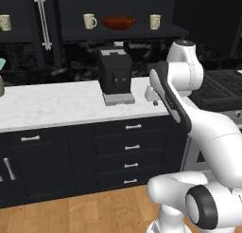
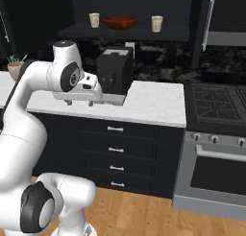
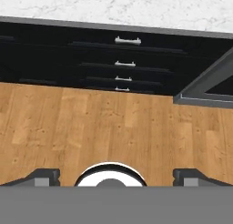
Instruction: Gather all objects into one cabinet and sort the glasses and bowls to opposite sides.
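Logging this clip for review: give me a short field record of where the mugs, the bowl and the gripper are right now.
cabinet shelf: holds two mugs and the bowl
bowl: red-brown, in the middle of the shelf
left mug: left of the bowl, apart from it
right mug: right of the bowl, apart from it
third mug: separate compartment, far left
gripper: open, empty, pointing down at the wooden floor
coffee machine: on the counter, below the shelf

Coffee machine (image 1: 115, 76) stands below the open shelf (image 1: 118, 32).
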### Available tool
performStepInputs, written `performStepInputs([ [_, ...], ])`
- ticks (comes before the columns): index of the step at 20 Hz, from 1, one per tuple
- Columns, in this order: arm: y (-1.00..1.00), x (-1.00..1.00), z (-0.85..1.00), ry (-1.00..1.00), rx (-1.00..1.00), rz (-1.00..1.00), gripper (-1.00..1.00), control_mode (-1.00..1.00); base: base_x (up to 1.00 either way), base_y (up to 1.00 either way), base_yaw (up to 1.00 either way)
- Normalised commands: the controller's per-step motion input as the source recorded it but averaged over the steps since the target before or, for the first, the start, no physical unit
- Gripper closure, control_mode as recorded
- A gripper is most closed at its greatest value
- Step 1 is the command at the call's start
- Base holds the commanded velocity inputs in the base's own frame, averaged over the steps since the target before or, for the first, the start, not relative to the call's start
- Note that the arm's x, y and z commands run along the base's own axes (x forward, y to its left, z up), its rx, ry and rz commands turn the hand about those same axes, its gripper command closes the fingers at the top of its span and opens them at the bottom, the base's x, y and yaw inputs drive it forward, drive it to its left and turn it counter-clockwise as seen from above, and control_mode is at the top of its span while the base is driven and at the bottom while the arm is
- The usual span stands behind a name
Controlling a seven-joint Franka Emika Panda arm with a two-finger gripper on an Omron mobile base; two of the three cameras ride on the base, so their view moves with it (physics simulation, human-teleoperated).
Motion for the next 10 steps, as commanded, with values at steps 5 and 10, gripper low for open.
performStepInputs([
  [5,0.00,0.00,0.00,0.00,0.00,0.00,-1.00,1.00,-0.09,-0.01,0.00],
  [10,0.00,0.00,0.00,0.00,0.00,0.00,-1.00,1.00,-0.15,0.00,0.00],
])
